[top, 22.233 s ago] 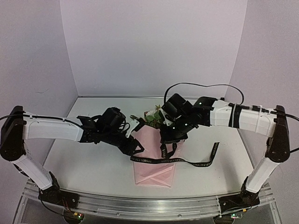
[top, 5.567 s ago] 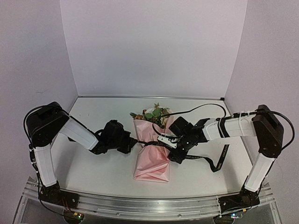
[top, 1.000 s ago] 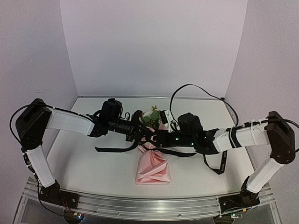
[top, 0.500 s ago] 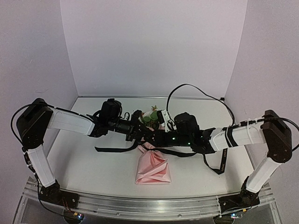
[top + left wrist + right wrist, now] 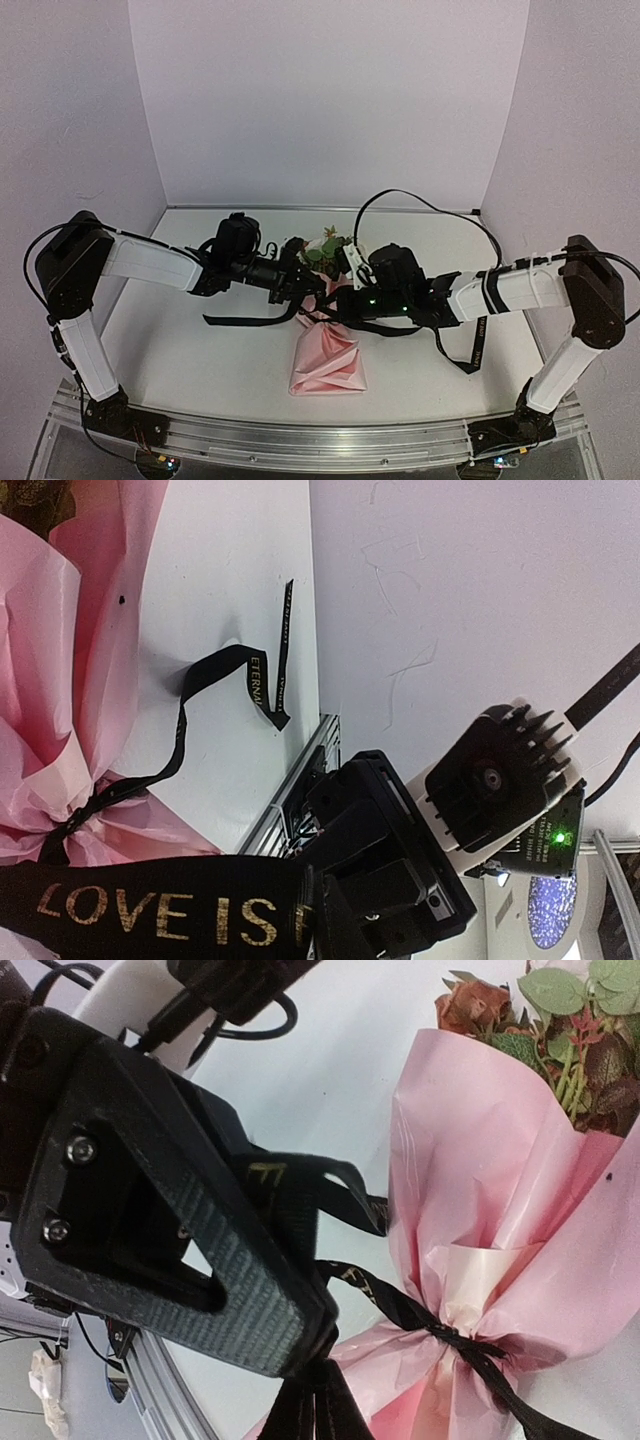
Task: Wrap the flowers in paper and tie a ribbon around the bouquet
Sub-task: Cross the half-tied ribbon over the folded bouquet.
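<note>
At the near edge, the 2 arm bases sit on a metal rail [image 5: 300,438], 1 at each end. Beyond it, the bouquet [image 5: 326,355] lies in the middle of the white worktop [image 5: 190,370], its pink foot toward the rail and its heads toward the back wall. The paper [image 5: 480,1160] flares out below a tight waist, where the ribbon [image 5: 445,1338] is cinched around it in a knot. From that waist 1 black tail runs left across the worktop and another trails right, ending near the right forearm.

Both arms reach in from the sides and meet just above the waist. The right gripper [image 5: 338,300] is clenched. Its wrist view shows the ribbon passing under its finger [image 5: 255,1295] and coming out at the tip, so it is grasping the ribbon. The left gripper [image 5: 298,285] is just beside it. A lettered stretch of ribbon runs flat across its wrist view, but I cannot tell whether it is closed on the ribbon or released.

Farther back, the flowers [image 5: 326,247], rust and pale roses with green leaves, show above the paper's rim. A black cable [image 5: 400,195] arcs up behind the right arm against the wall.
</note>
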Robot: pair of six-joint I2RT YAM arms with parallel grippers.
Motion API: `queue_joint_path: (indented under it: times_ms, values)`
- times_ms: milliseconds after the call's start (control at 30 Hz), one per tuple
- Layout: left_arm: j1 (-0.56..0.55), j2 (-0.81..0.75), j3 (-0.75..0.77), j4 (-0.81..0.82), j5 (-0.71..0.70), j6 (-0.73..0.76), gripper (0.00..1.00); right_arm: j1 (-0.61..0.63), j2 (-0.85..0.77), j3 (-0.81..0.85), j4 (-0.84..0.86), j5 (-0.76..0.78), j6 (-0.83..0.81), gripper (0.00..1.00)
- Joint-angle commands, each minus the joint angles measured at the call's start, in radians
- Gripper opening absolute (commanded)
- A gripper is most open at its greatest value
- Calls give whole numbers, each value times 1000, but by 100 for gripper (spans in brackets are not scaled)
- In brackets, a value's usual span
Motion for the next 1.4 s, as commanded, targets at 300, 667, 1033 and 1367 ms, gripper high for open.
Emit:
queue_joint_path:
  times_ms: [300,667,1033,1367]
  values:
    - [7,-192,-49,-216,-19,267,41,58,-150,36,-357,55,-103,0]
    - [4,-68,155,-566,-240,558,37,108,-179,106,-665,29,-259,0]
    - [-76,40,216,-560,-252,597,27,112,-202,84,-726,125,-310,0]
    - [-136,76,234,-561,-289,628,24,110,-246,79,-728,243,-296,0]
